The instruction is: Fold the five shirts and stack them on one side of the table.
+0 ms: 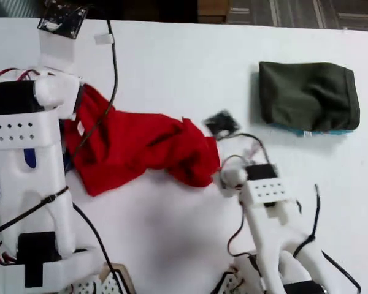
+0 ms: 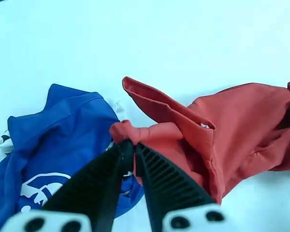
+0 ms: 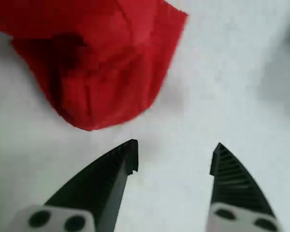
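The smooth white table (image 1: 172, 55) bears everything. Largest on it is the red shirt (image 1: 141, 147), soft knit cloth lying unfolded in a long rumpled heap across the middle, between the two arms. Well apart from it, toward the far right side, a dark green shirt (image 1: 308, 95) is folded into a neat, rounded rectangle. It rests on a teal piece (image 1: 294, 130), of which just a thin edge peeks out beneath. A blue shirt (image 2: 53, 145) with a white print lies bunched just beside the red shirt's left end. The left gripper (image 2: 130, 145) has its black ribbed fingers closed on a twisted tuft of the red shirt's edge, pinching it. The right gripper (image 3: 175, 145) hangs with its fingers spread wide over bare table, the red shirt's rounded right end just beyond the tips and not between them
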### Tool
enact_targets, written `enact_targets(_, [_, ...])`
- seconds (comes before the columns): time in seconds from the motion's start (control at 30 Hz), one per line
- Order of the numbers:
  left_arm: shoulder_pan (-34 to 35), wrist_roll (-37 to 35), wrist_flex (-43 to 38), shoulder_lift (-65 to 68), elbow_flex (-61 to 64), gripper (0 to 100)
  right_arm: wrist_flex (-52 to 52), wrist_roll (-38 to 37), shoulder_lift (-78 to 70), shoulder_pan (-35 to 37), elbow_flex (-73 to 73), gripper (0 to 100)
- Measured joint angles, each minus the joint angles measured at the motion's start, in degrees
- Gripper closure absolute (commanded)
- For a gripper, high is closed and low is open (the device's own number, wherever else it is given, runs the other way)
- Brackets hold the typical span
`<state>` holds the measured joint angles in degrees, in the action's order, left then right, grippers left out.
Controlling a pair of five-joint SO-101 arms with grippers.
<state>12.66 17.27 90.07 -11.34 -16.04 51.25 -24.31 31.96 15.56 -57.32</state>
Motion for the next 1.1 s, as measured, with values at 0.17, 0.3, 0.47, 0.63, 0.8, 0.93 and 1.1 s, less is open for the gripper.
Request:
enact_targets(0.17, [0.0, -0.2, 0.0, 0.0, 0.0, 97, 0.0, 0.0, -0.2, 9.3, 0.5, 74.1])
enact_targets(0.3, [0.0, -0.2, 0.0, 0.0, 0.0, 97, -3.0, 0.0, -4.7, 10.8, 1.1, 74.0])
enact_targets(0.47, [0.0, -0.2, 0.0, 0.0, 0.0, 97, -2.5, 2.1, -16.6, 9.9, 10.5, 74.1])
enact_targets(0.63, [0.0, -0.2, 0.0, 0.0, 0.0, 97, 2.1, 2.9, -29.7, 11.6, 21.7, 75.9])
enact_targets(0.8, [0.0, -0.2, 0.3, 0.0, 0.0, 97, 2.6, 2.9, -40.2, 10.4, 30.6, 96.0])
enact_targets(0.93, [0.0, -0.2, 1.7, 0.0, 0.0, 97, 5.1, 2.9, -42.0, 5.5, 36.6, 97.4])
enact_targets(1.1, [0.0, -0.2, 3.0, 0.0, 0.0, 97, 11.1, 2.9, -40.5, -2.8, 47.4, 97.8])
